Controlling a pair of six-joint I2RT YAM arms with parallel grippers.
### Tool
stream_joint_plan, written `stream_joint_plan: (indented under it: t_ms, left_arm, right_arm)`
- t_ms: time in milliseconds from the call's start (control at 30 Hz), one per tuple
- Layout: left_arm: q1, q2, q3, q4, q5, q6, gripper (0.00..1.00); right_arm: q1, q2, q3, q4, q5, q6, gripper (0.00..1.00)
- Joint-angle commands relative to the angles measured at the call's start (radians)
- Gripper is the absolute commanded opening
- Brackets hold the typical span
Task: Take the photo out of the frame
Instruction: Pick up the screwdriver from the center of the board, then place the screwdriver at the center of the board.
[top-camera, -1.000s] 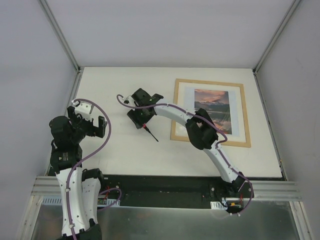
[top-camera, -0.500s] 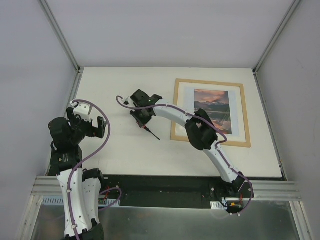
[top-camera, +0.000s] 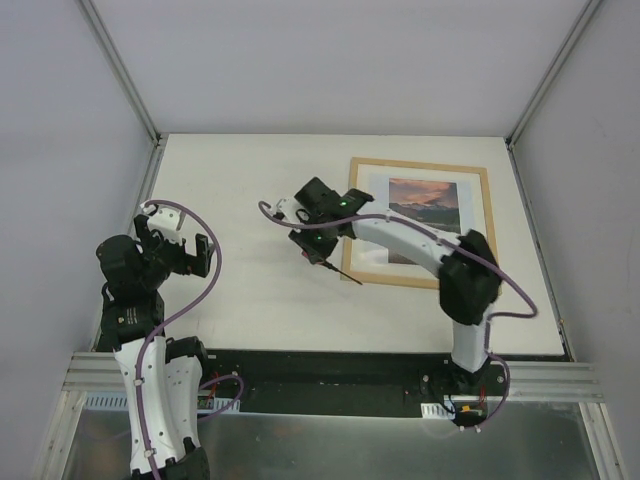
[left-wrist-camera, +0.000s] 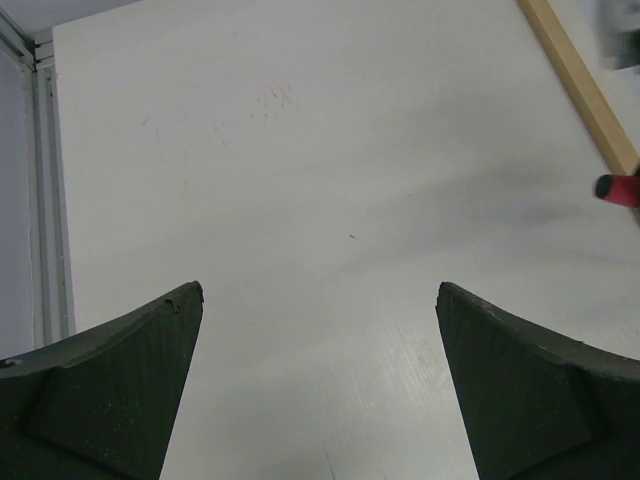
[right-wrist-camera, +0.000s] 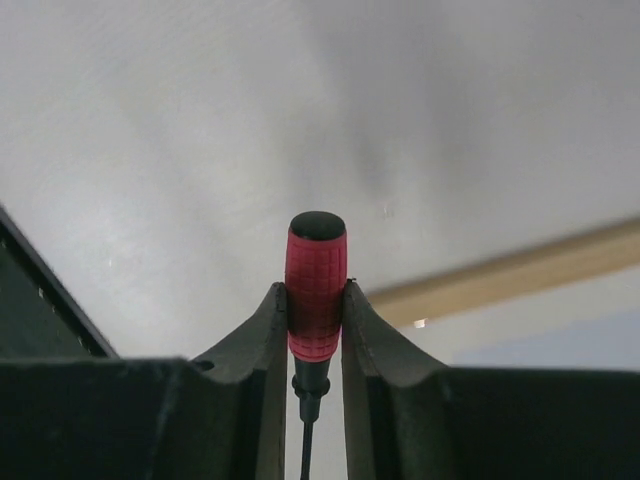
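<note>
The frame (top-camera: 420, 163) of thin light wood lies flat at the right of the table, face up. The photo (top-camera: 424, 205), a sunset print with a wide pale border, sits inside it. My right gripper (top-camera: 318, 250) hovers just left of the frame's left edge, shut on a red-handled screwdriver (top-camera: 340, 273) whose thin shaft points toward the frame's near left corner. In the right wrist view the fingers (right-wrist-camera: 268, 330) clamp the red handle (right-wrist-camera: 316, 285), with the frame's edge (right-wrist-camera: 520, 265) behind. My left gripper (top-camera: 175, 240) is open and empty at the far left.
The left wrist view shows bare white table between the open left gripper (left-wrist-camera: 320, 290), the frame's wooden edge (left-wrist-camera: 580, 75) at the top right and the screwdriver's red handle (left-wrist-camera: 618, 188). Metal posts and grey walls border the table.
My right gripper has moved right with the screwdriver, from mid-table to the frame's left edge, and its elbow has swung right. The left arm has barely moved.
</note>
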Motion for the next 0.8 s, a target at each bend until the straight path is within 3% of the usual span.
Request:
stream_joint_plan:
  t_ms: [0,233,400,500,767]
  left_arm:
    - [0.013,0.002,-0.010,0.023,0.047,0.001,0.99]
    - [0.013,0.024,0.001,0.023,0.078,-0.012,0.99]
    - [0.013,0.034,0.006,0.023,0.088,-0.019,0.99]
    - [0.013,0.050,0.012,0.020,0.085,-0.027,0.99]
    - [0.013,0.053,0.007,0.014,0.094,-0.030,0.99]
  right_arm:
    - [-0.032,-0.353,-0.229,-0.060,-0.050,-0.223,0.01]
    - [-0.109,-0.725,-0.702,-0.065,-0.042,-0.446,0.01]
    - [-0.112,-0.938,-0.940,-0.003,0.031,-0.576,0.01]
    - [-0.112,-0.974,-1.012,0.024,0.032,-0.610,0.01]
    - [-0.115,-0.872,-1.056,0.060,-0.008,-0.628,0.01]
